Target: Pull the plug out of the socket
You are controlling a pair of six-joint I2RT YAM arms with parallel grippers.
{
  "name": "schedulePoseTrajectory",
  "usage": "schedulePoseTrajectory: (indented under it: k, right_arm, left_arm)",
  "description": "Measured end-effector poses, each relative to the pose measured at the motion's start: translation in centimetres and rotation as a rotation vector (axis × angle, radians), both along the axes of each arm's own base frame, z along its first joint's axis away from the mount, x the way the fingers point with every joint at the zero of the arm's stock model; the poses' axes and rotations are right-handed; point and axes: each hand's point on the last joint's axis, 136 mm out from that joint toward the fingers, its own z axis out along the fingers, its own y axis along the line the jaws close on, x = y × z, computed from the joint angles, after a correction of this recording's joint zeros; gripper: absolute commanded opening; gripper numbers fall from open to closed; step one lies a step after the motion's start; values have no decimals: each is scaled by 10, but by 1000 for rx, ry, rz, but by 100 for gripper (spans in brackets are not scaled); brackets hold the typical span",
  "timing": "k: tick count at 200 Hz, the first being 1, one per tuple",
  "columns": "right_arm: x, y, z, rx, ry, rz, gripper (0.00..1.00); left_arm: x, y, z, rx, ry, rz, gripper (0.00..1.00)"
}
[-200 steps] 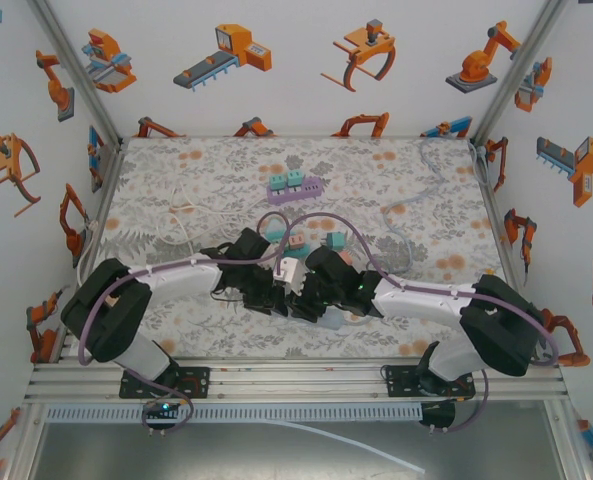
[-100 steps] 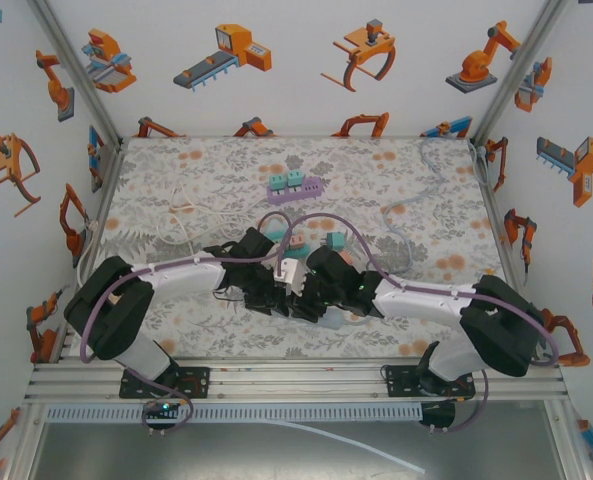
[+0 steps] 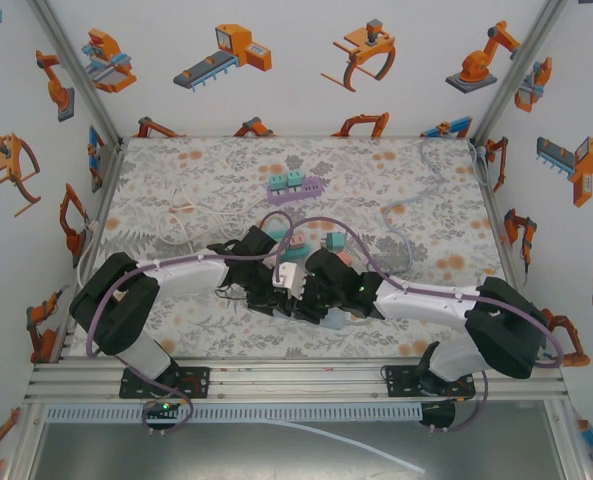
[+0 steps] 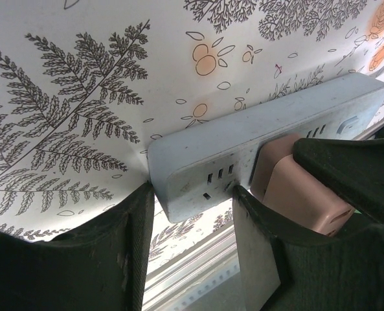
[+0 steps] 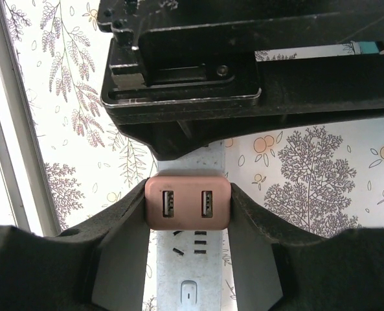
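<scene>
While L gripper [image 4: 193, 201] pinches the power strip [image 4: 204, 155] by its end, R gripper [image 5: 188, 194] is clamped tight on pink plug [image 5: 188, 203], which sits vs. strip's face.

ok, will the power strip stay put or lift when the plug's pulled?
Probably stiff: the power strip is a straight, hard-looking bar. Likely light, so it would lift with the plug unless held; the left gripper has its jaws around one end. The smooth casing might slip.
</scene>
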Motion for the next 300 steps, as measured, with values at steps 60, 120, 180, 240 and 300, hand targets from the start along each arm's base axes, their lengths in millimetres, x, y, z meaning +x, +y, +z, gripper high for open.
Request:
schedulePoseTrajectory:
  k: [60,120,180,240,300]
  right_arm:
    - [1,1,0,-14,6,-33,4]
    - [1,3,-1,-47,1,-39,4]
    - [2,6,6,-31,6,-43,4]
    - [-9,17,58,132,-11,6,4]
    - [21,6,125,352,-28,-173,2]
  left_arm:
    - [1,1,-1,5,17,20,49]
    - [1,0,-2,13,32,20,50]
    - [2,0,-2,11,31,17,51]
    - [2,0,-2,7,30,12,51]
    - [2,0,-1,-4,25,21,50]
